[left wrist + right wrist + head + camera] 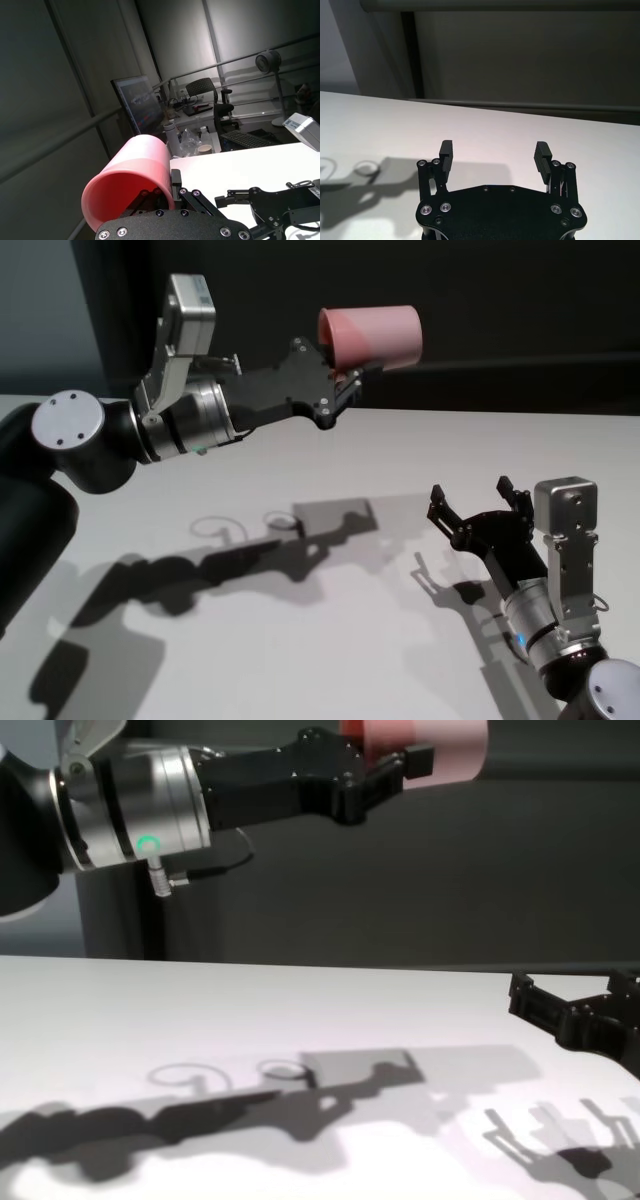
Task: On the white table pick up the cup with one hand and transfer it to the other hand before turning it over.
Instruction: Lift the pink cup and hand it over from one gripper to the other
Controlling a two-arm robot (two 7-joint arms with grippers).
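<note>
The left claw (pixel 345 380) is clamped on the cup (pixel 372 337) near its rim, one finger inside the mouth and one outside, holding it on its side, high above the white bench (pixel 400 460). That pinch at the mouth end leaves the body and base jutting free, probably so the other arm has bare wall to take. The right claw (pixel 480 507) waits low on the right, near the bench, spread wide and holding nothing, well apart from the cup. The handover is not yet made.
</note>
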